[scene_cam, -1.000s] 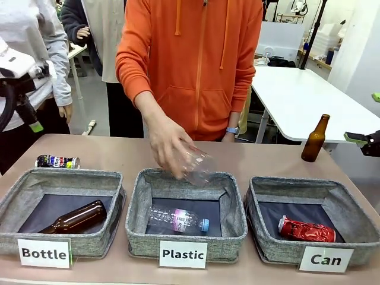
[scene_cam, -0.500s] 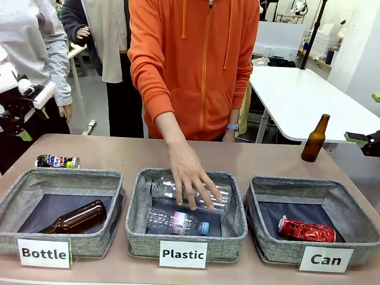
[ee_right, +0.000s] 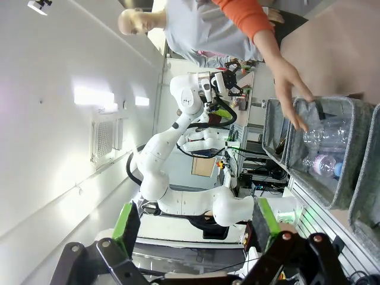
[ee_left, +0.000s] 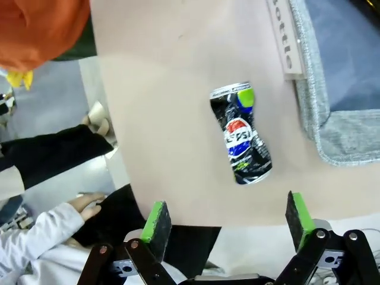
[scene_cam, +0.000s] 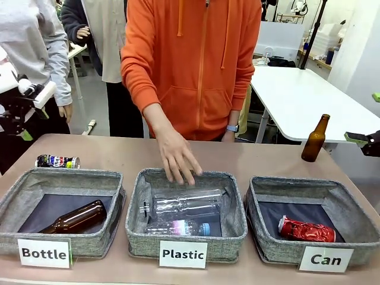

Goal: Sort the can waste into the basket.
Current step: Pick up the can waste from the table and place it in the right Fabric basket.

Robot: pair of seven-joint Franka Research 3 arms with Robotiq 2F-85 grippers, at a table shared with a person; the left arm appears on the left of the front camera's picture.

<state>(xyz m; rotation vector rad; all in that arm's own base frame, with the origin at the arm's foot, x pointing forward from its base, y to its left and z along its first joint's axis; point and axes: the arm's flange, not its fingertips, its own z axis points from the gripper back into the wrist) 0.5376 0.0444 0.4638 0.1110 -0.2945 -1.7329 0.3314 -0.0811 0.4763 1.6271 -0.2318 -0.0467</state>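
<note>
In the front view the red can (scene_cam: 306,230) lies inside the Can basket (scene_cam: 272,252). The dark can (scene_cam: 57,161) lies on the pinkish-brown worktop (scene_cam: 279,163), well apart from that basket and far to its left. The left wrist view adds the dark can's crumpled print beyond the left gripper (ee_left: 227,217), whose fingers are spread wide and hold nothing. The right wrist view shows the right gripper (ee_right: 196,219), its fingers also wide and empty, facing a white-walled room. A person's hand (scene_cam: 178,159) hovers left of the Can basket.
</note>
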